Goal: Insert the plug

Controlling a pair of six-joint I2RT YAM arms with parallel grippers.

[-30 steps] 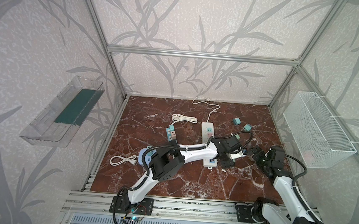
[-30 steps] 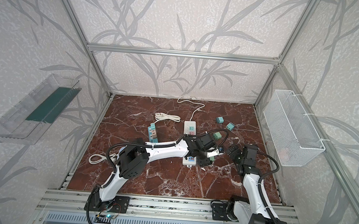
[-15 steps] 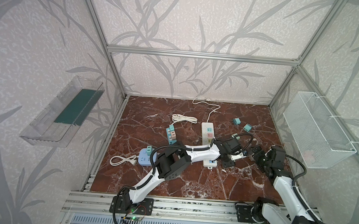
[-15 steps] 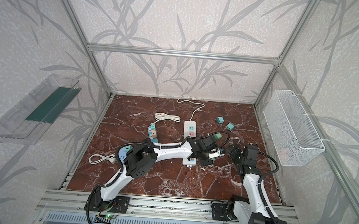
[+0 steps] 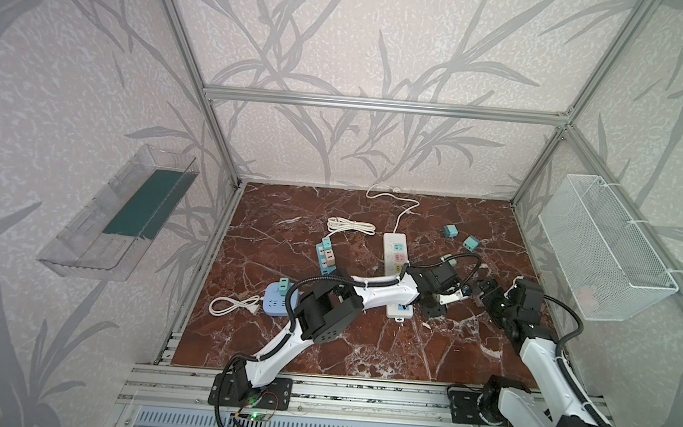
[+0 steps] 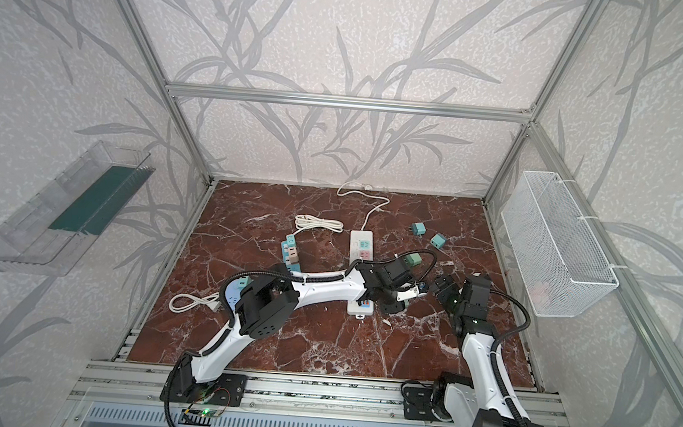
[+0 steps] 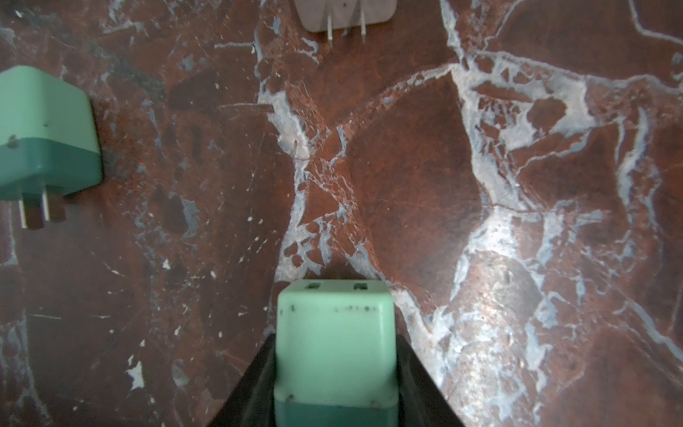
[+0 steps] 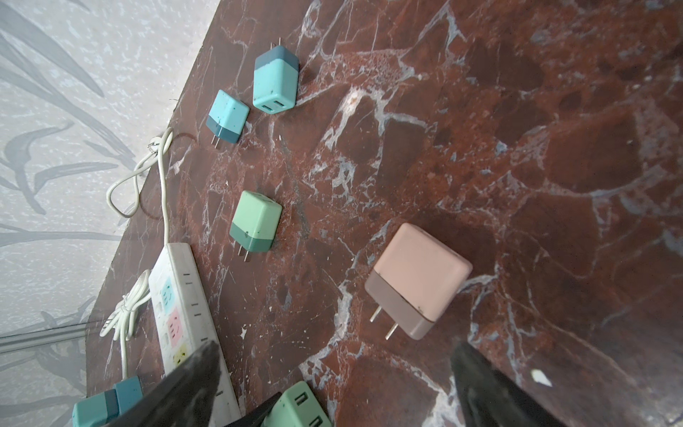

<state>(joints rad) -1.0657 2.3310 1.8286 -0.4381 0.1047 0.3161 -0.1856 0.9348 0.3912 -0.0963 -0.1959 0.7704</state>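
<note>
My left gripper (image 7: 335, 334) is shut on a mint-green plug (image 7: 332, 307), its black fingers (image 7: 258, 373) pressed against both sides. The plug's prongs are hidden; its port end is in view at the far edge. It also shows in the right wrist view (image 8: 299, 408). The white power strip (image 5: 397, 252) lies just left of it, with coloured sockets (image 8: 173, 325). My right gripper (image 8: 332, 369) stands wide open, empty, close to a pink plug (image 8: 417, 277) that lies flat. In both top views the two grippers (image 5: 434, 307) (image 5: 481, 290) are close together, right of the strip.
A second green plug (image 8: 257, 225) lies loose by the strip. Two teal plugs (image 5: 449, 232) (image 5: 471, 243) lie farther back. A blue strip with plugs (image 5: 326, 257), a round blue socket (image 5: 277, 299) and coiled cables (image 5: 351, 225) sit to the left. A wire basket (image 5: 603, 252) hangs on the right wall.
My left gripper's jaws have closed in on the green plug and the left arm's elbow has shifted a little. The right arm has not moved.
</note>
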